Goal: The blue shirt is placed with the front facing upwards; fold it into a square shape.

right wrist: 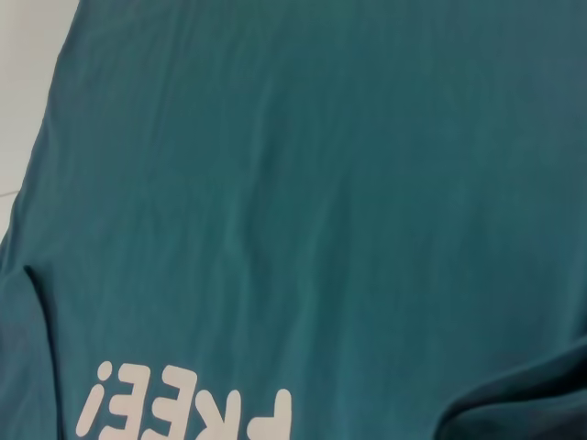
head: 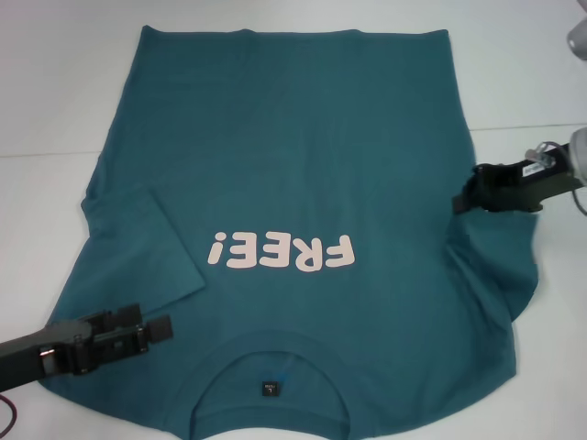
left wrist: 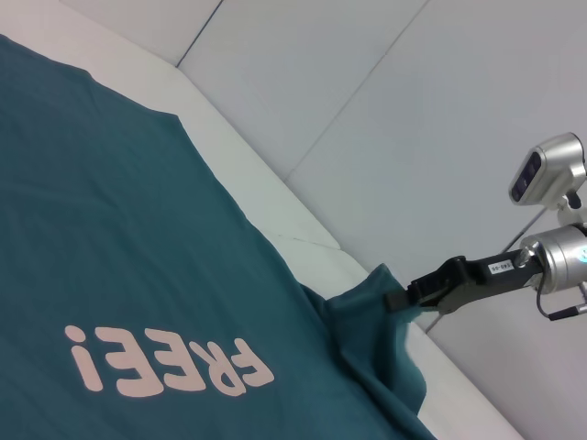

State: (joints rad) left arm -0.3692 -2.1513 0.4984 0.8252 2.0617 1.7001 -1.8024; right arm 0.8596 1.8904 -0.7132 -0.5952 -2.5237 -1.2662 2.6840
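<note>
The blue shirt (head: 293,156) lies flat on the white table, front up, its pink "FREE!" print (head: 280,252) and collar (head: 271,353) toward me. Its left sleeve (head: 156,243) is folded inward over the body. My left gripper (head: 151,328) hovers open over the shirt's near left shoulder. My right gripper (head: 463,200) is shut on the edge of the right sleeve (head: 495,266). The left wrist view shows that gripper (left wrist: 399,298) pinching the cloth up into a peak off the shirt (left wrist: 110,229). The right wrist view holds shirt fabric (right wrist: 321,183), part of the print and a strip of white table.
The white table (head: 55,110) shows bare on both sides of the shirt and beyond its hem. A grey robot part (head: 578,37) sits at the far right corner. The shirt's near edge runs past the frame's bottom.
</note>
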